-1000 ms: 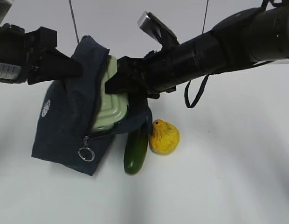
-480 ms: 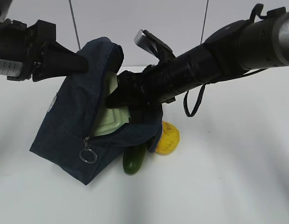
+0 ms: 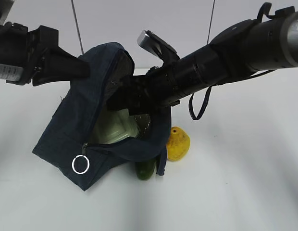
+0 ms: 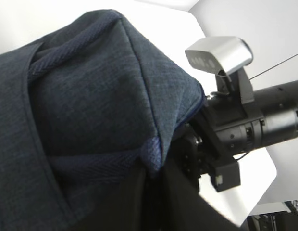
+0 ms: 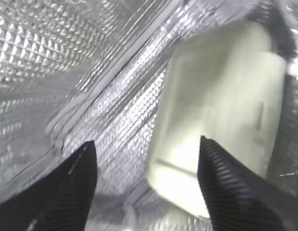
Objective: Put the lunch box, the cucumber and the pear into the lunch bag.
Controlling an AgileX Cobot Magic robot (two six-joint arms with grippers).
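cucumber (image 3: pixel 145 169) mostly hidden behind lunch bag (image 3: pixel 77 130), lunch box (image 5: pixel 221 115) blurred inside it, left gripper tips buried in bag fabric.

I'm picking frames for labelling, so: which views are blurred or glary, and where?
Right wrist view: lunch box smeared and overexposed, silver lining glinting, right gripper fingers soft. Left wrist view: bag weave sharp, bright background washed out. Exterior view: mostly sharp, even light, soft shadows under bag, pear.
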